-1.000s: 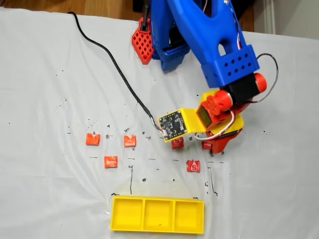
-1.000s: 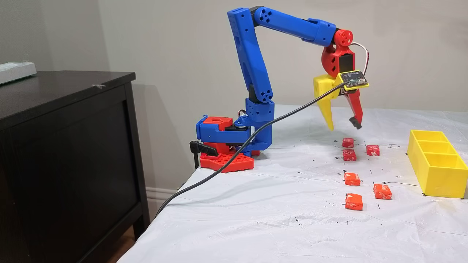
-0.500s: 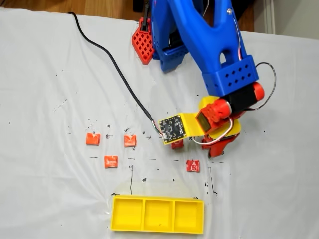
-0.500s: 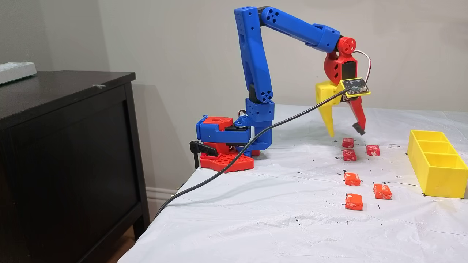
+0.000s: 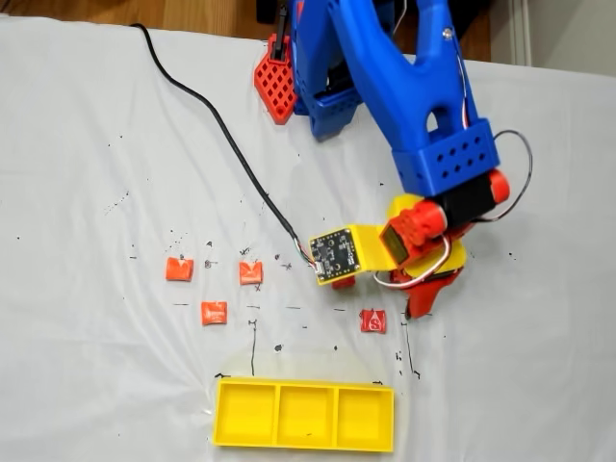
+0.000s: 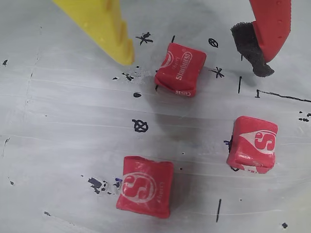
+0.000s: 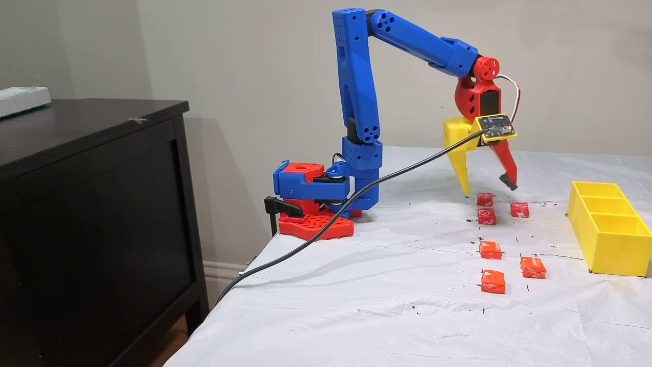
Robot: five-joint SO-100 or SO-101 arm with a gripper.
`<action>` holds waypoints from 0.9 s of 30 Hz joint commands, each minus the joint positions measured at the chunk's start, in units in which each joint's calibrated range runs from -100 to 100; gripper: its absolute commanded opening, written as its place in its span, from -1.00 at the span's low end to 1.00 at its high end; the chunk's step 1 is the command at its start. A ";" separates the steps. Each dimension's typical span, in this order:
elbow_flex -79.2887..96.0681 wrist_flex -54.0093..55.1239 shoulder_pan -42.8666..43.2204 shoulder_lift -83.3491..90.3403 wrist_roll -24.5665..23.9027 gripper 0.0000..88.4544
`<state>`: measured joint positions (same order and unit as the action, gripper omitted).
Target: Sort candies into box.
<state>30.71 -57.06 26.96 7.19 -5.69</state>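
Gripper: the gripper (image 7: 488,188) hangs spread wide and grasping nothing, with its yellow finger (image 6: 104,26) and red finger (image 6: 267,26) off the cloth in the side fixed view.

Landmark: the box (image 5: 304,415), a yellow tray of three compartments in a row, sits at the near edge of the white cloth (image 5: 87,375) in the top fixed view.

Box contents: all three compartments look bare in the top fixed view; nothing is sorted, by my reading.

Target candy: the first candy (image 6: 180,69) lies between the two fingertips in the wrist view, touching neither; it is the one farthest from the box among the red group (image 7: 484,199).

Red neighbours: a second candy (image 6: 144,186) and a third candy (image 6: 251,144) lie near the first; the third (image 5: 372,320) sits just beyond the box's right compartment in the top fixed view.

Orange candies: three more lie well apart from the gripper, beyond the box's left end in the top fixed view: one (image 5: 179,269), one (image 5: 250,272) and one (image 5: 214,312) closest to the box.

Count: six candies show on the cloth in the side fixed view.

Progress: I judge the task at its start, the first pick not yet made; all six remain to be carried.

Next need: probably a descent straddling the first candy, then a squeeze.

Cable: a black cable (image 5: 207,106) runs from the wrist camera board away from the box.
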 commanded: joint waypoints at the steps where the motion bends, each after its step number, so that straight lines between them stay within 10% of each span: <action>1: -3.45 1.35 -0.42 -1.00 -0.05 -0.31; 21: 0.56 7.25 0.39 -5.07 0.29 -0.45; 27: 0.29 5.86 0.21 -3.20 0.73 -1.00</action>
<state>31.74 -51.75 27.04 2.03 -5.35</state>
